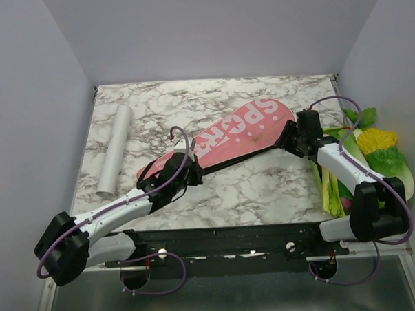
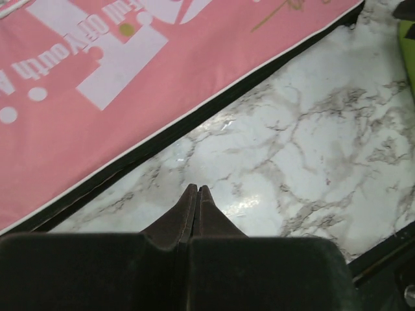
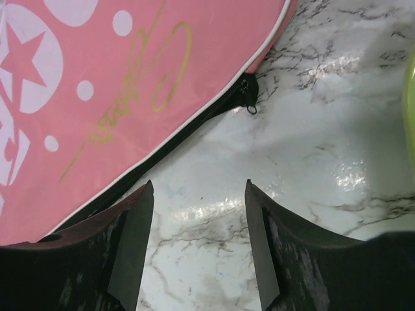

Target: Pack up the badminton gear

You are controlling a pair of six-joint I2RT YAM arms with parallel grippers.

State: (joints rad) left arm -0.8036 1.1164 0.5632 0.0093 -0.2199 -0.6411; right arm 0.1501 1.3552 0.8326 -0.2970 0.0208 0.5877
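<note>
The long pink bag (image 1: 237,132) with white "SPORT" lettering lies diagonally across the marble table, black edging along its near side. Its pink face fills the top left of the left wrist view (image 2: 130,84) and of the right wrist view (image 3: 110,84), where the zipper pull (image 3: 249,103) shows at the black edge. My left gripper (image 2: 197,189) is shut and empty over bare marble beside the bag's near long side. My right gripper (image 3: 198,188) stands open over marble just off the bag's wide end, holding nothing. A white tube (image 1: 115,149) lies at the far left. No rackets show.
Green and yellow toy vegetables (image 1: 373,152) are piled along the table's right edge beside the right arm. A yellow-green piece (image 2: 408,52) shows at the right of the left wrist view. The table's dark front rail (image 1: 232,240) runs between the arm bases.
</note>
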